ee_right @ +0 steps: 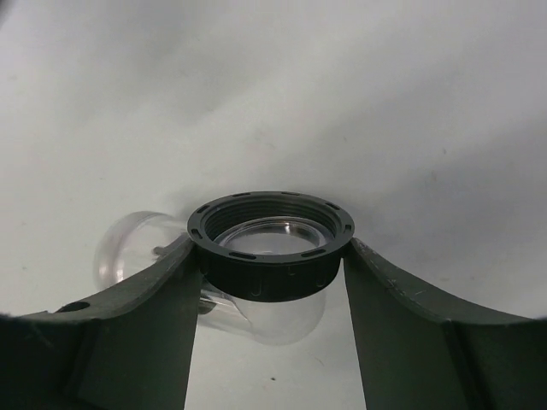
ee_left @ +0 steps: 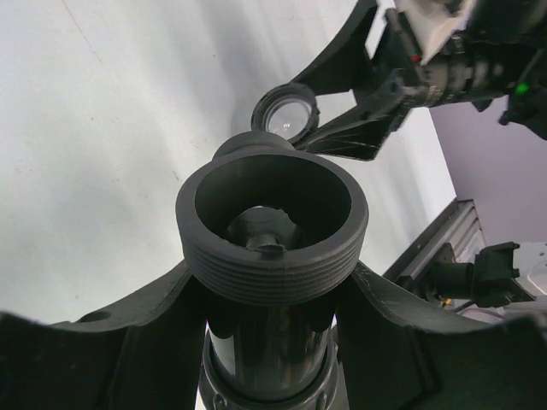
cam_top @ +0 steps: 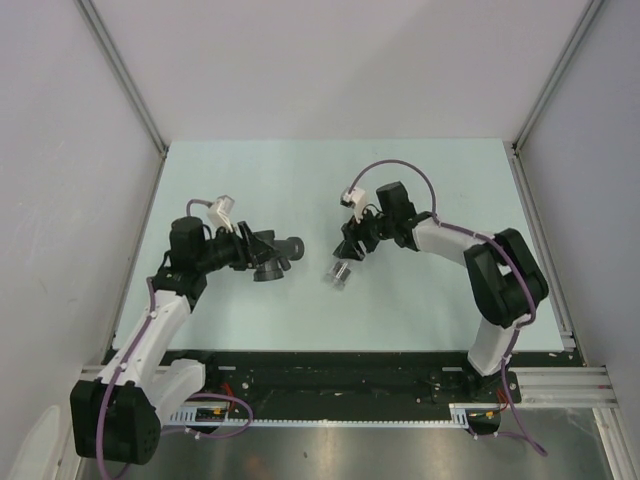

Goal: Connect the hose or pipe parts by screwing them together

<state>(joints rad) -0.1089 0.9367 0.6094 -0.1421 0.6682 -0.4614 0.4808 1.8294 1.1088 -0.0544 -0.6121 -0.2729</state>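
Two end effectors, each with one pipe part between its fingers.

At the left end effector (ee_left: pixel 273 286): jaws partway apart, clamped on both sides of a dark grey pipe fitting (ee_left: pixel 272 213), just below its wide threaded mouth. Holds that fitting left of the table's middle, above the table (cam_top: pixel 430 300) as far as the top view tells. Shows the open mouth and a smaller bore inside it in the left wrist view.

At the right end effector (ee_right: pixel 269 256): fingers (ee_right: pixel 128 316) against the left and right flanks of a black threaded collar (ee_right: pixel 272 243), jaws roughly half apart. Below the collar, a clear pipe part (ee_right: pixel 137 248), see-through, with a rounded branch off to one side. Sits low over the middle of the table, just right of the dark grey fitting, with a visible gap between the two. Cannot tell whether touching the tabletop.

Farther out: left arm (cam_top: pixel 160 310) reaching in from the near left corner, right arm (cam_top: pixel 500 280) bent in from the near right. Pale green table between grey walls.
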